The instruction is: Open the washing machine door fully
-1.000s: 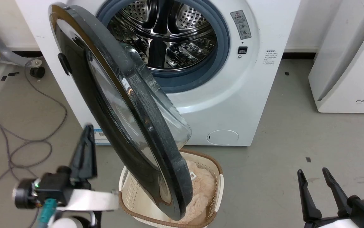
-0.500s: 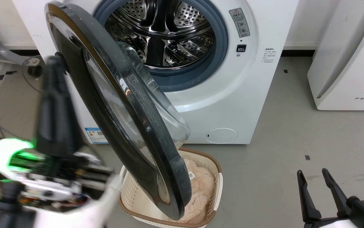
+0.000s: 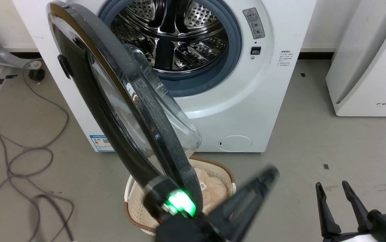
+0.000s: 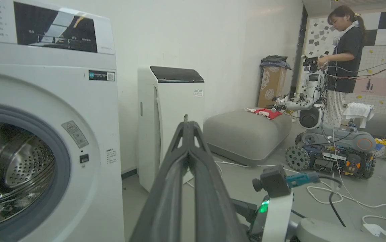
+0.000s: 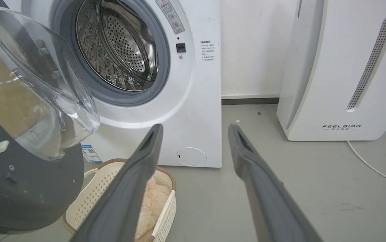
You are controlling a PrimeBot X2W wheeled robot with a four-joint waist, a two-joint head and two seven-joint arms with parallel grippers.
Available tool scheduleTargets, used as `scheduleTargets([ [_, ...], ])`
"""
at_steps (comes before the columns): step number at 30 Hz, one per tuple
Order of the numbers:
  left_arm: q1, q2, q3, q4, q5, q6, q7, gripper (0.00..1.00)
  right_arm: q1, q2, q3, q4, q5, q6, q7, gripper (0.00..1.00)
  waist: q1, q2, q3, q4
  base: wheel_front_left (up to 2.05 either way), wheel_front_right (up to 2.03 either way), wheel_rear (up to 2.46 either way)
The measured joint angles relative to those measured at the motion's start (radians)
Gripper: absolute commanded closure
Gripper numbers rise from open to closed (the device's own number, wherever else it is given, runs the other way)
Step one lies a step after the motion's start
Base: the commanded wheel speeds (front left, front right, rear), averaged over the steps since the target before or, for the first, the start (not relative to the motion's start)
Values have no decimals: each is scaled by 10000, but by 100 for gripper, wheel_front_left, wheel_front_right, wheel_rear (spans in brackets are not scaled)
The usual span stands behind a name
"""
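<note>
The washing machine (image 3: 246, 101) is a white front-loader with a steel drum (image 3: 176, 37) ringed by a grey gasket. Its door (image 3: 139, 111), black-rimmed with a bulging glass bowl, stands partly open, hinged at the left, its free edge over a basket. My left gripper (image 3: 272, 173) is blurred at the bottom centre, below and right of the door's lower edge, pointing up-right away from it. Its fingers (image 4: 187, 125) are pressed together on nothing. My right gripper (image 3: 334, 190) is open at the lower right, apart from the door (image 5: 28, 101); its fingers (image 5: 152, 141) frame the machine's front (image 5: 193, 101).
A cream laundry basket (image 3: 228, 193) with a beige fluffy item stands under the door. Grey cables (image 3: 28, 158) lie on the floor at left. A white FEELBIRD appliance (image 3: 364, 67) stands at right. A person (image 4: 344, 50) works at another robot (image 4: 314, 97) beyond a grey cushion (image 4: 246, 134).
My left arm has swung from the left of the door to the bottom centre below its free edge. The door's angle and my right gripper are unchanged.
</note>
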Motion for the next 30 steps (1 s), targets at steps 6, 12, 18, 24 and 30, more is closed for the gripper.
scheduleTargets([
  [6, 715, 424, -606, 736, -228, 100, 1220, 100, -1, 0, 12, 56, 0, 0, 2, 0, 0, 0, 20, -20, 0, 0, 0],
  [12, 1049, 654, -318, 1887, -163, 608, 1534, 100, -2, 0, 21, 134, 0, 0, 2, 0, 0, 0, 12, -60, 0, 0, 0],
  [18, 970, 489, 192, 3321, 69, 1166, 978, 100, -5, 0, 79, 242, 13, 0, 10, 0, 0, 0, -5, -115, 0, 0, 0],
  [24, 644, 224, 548, 4224, 88, 1638, 403, 100, -7, 0, 123, 447, 54, 0, 6, 0, 0, 0, -32, -165, 0, 0, 0],
  [30, 432, 213, 537, 4562, 418, 1877, 267, 100, -11, 0, 105, 573, 100, 0, -63, 0, 0, 0, -5, -84, 0, 0, 0],
])
